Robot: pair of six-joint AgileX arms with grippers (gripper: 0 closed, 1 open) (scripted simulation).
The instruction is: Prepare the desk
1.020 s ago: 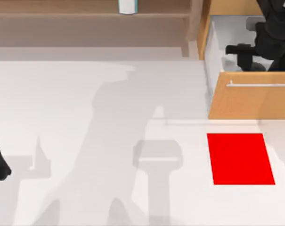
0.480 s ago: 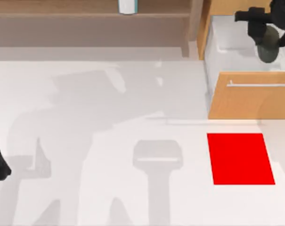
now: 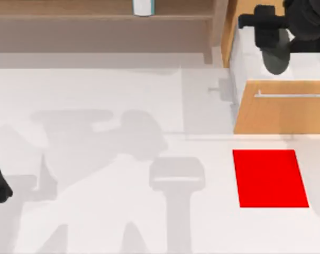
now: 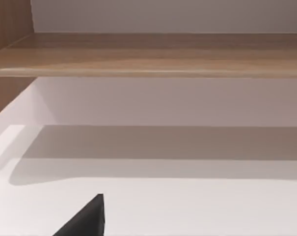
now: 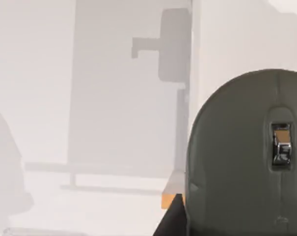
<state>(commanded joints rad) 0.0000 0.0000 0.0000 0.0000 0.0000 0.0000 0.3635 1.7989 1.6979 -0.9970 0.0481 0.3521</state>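
a: right arm, pose?
b: reaching over the open drawer (image 3: 279, 106) at the desk's (image 3: 96, 159) far right corner. right gripper (image 3: 273, 45) is pinched on a dark grey mouse (image 3: 276, 55), carried above the drawer's white inside; the mouse's scroll wheel shows in the right wrist view (image 5: 246, 157).
a: left arm?
b: parked at the desk's left edge; left gripper (image 4: 84, 221) shows one dark finger, so whether it is spread i cannot tell.
a: surroundings?
b: red mat (image 3: 270, 178) on the desk just in front of the drawer front, apart from it. shelf (image 3: 96, 16) along the far edge, a white container (image 3: 144, 6) on it. silver handle (image 3: 292, 95) on the drawer front.
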